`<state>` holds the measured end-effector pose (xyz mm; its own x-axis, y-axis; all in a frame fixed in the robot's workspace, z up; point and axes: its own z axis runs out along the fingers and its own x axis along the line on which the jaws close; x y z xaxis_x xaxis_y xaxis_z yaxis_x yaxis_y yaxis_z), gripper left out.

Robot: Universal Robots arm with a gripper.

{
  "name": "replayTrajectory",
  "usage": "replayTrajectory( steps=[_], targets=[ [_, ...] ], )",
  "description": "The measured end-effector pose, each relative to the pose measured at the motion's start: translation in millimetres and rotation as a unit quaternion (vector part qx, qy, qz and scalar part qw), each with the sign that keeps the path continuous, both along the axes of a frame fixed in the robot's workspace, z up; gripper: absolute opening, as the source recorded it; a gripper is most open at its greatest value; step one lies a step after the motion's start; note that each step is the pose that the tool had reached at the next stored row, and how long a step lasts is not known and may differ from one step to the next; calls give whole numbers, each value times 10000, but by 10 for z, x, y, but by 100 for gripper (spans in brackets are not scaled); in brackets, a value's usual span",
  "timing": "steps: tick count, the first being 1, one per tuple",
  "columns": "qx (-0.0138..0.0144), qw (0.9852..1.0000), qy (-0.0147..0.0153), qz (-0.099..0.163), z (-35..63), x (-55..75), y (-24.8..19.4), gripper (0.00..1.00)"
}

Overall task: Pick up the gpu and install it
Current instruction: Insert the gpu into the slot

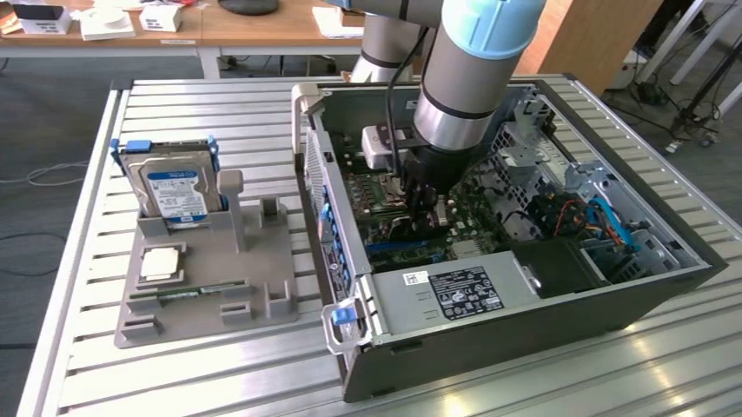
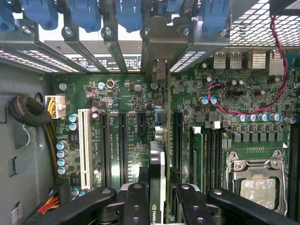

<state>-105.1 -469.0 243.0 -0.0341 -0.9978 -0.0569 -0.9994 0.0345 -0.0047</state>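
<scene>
The gpu (image 2: 157,161) is seen edge-on, clamped in the partly closed pincer (image 2: 160,192) just over the motherboard (image 2: 126,93). Whether its far edge meets a slot cannot be told.

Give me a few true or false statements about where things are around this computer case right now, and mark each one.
1. The tool is reaching inside the open computer case. True.
2. The hard drive lies flat inside the case. False: it stands upright in the grey holder outside the case, at the exterior view's left.
3. The gpu is gripped edge-on in the tool, over the motherboard. True.
4. A card is plugged into the white slot on the motherboard. False: that slot is empty.
</scene>
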Motion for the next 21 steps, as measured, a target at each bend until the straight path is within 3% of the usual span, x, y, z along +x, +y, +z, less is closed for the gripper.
replayTrajectory(
  steps=[21],
  targets=[
    [-5,10000,0,1,0,0,1,27]
  ],
)
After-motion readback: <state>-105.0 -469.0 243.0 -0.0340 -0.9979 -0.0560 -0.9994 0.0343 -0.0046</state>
